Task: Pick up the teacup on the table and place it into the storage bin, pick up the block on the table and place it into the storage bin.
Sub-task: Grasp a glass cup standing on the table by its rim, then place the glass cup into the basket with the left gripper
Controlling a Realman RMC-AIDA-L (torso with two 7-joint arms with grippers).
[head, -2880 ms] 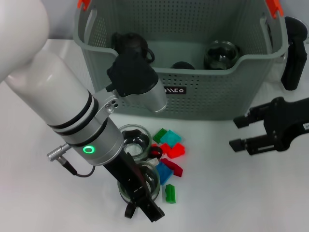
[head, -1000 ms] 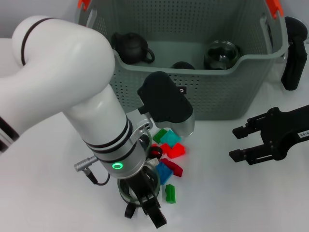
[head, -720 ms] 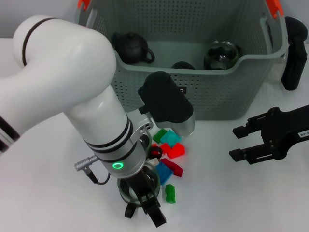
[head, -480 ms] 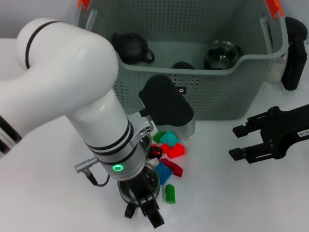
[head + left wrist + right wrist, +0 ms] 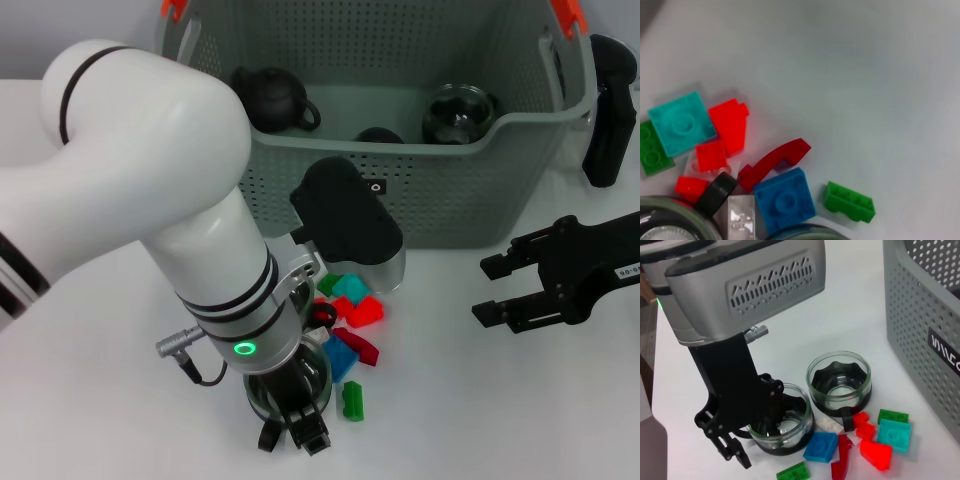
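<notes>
Left claw (image 5: 295, 432) straddles the nearer teacup's (image 5: 781, 425) rim.

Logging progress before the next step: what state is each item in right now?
near teacup: upright on table
far teacup: upright on table
blocks: loose on table
storage bin: upright, teapot inside
left gripper: down at the near teacup
right gripper: open, empty
</notes>
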